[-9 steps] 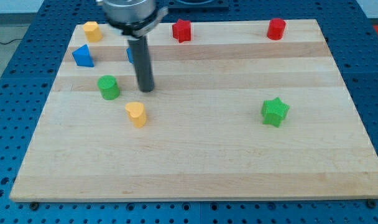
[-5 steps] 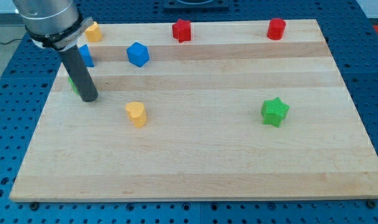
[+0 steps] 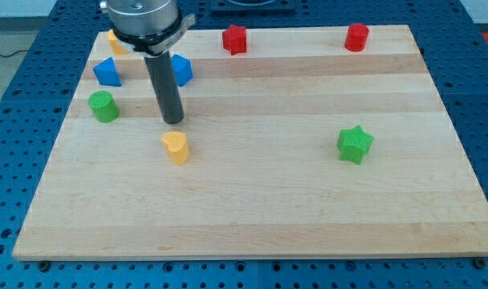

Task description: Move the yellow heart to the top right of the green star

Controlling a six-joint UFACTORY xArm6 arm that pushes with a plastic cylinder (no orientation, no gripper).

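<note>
Yellow heart: small yellow heart-shaped block, on the pale wooden desk, left of centre in the view.
Green star: green star-shaped block, well apart from the heart, toward the view's right.
My tip: lower end of the dark rod, just above the heart in the view, apart from it.
Tool: a plain rod with no jaws; it grasps nothing.
Green cylinder: green cylindrical block, to the view's left of my tip.
Blue blocks: one above the cylinder; one partly behind the rod.
</note>
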